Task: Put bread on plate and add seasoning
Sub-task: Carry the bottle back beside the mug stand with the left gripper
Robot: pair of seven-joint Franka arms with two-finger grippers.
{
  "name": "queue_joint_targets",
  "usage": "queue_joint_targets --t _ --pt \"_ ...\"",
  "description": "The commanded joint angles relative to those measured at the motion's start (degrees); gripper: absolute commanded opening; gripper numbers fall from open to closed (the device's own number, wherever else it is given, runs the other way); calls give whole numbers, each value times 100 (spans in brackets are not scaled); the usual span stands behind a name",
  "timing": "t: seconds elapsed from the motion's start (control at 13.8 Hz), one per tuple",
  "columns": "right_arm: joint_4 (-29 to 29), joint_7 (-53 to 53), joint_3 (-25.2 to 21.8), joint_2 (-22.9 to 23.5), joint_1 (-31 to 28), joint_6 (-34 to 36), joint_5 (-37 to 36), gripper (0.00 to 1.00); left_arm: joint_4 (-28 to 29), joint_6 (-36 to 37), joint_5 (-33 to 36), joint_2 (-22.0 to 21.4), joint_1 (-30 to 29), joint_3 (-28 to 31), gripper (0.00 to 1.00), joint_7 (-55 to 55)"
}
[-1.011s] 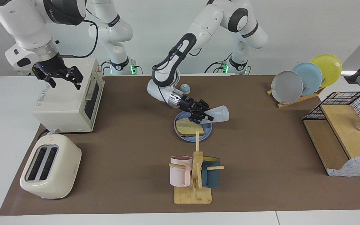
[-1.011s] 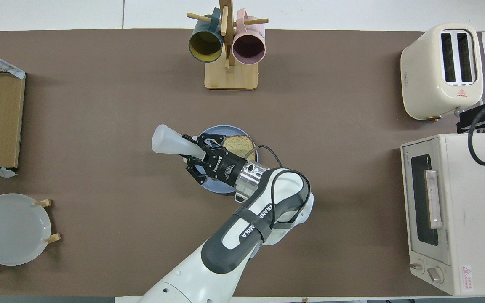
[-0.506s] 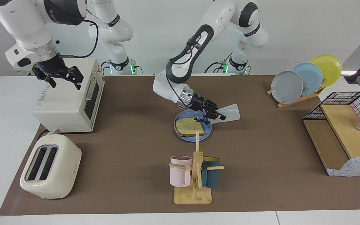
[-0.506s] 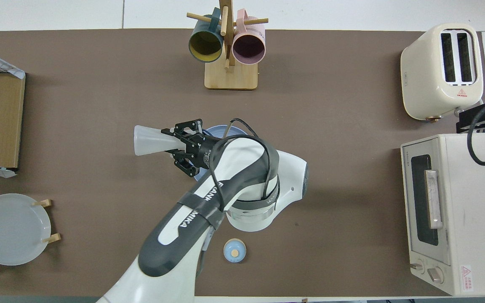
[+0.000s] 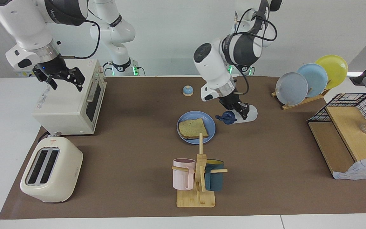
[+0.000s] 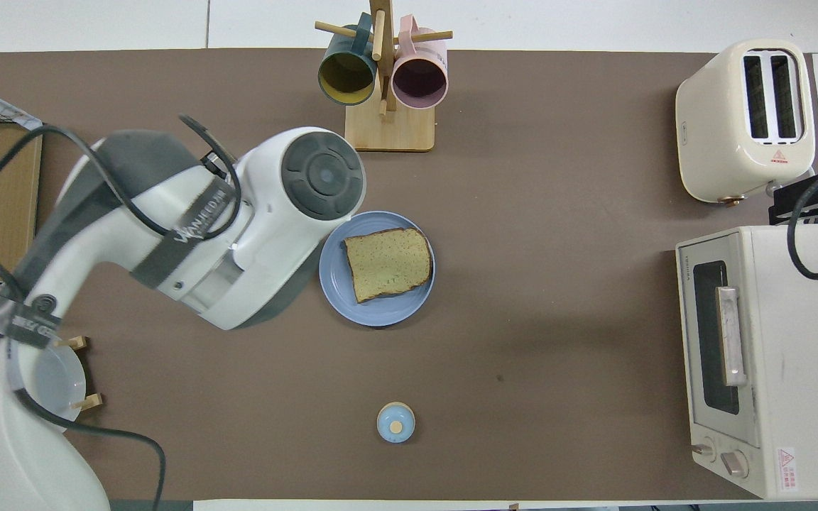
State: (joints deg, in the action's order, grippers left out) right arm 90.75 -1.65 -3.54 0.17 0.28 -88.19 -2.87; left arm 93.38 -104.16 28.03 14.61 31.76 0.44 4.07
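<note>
Seasoning (image 5: 241, 116) now off the plate (image 5: 211, 122), bread (image 5: 193, 128) uncovered.

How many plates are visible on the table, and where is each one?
4. One blue plate lies flat mid-table under the bread. Three stand upright in the wooden rack toward the left arm's end: grey-blue, light-blue, yellow. None seem hidden.
</note>
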Motion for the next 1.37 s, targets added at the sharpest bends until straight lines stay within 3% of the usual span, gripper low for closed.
queue_joint_targets --t 0.0,0.51,0.87,1.01,1.3 --pt "48 174 47 -61 -54 -85 -3 100 233 -1190 -560 -11 -415 -52 0 -790" --pt "56 157 56 -61 -28 -85 -3 100 1463 -5523 -834 68 -1566 -52 0 -2409" --pt "57 174 56 -61 -28 -85 -11 100 1376 -7404 -843 989 -1760 -52 0 -2911" --pt "74 174 56 -61 -28 -85 -11 100 1280 -7838 -835 1262 -1865 -35 0 -2912" --pt "92 174 56 -70 -28 -85 -3 100 1069 -7865 -782 1623 -1866 -26 0 -2867"
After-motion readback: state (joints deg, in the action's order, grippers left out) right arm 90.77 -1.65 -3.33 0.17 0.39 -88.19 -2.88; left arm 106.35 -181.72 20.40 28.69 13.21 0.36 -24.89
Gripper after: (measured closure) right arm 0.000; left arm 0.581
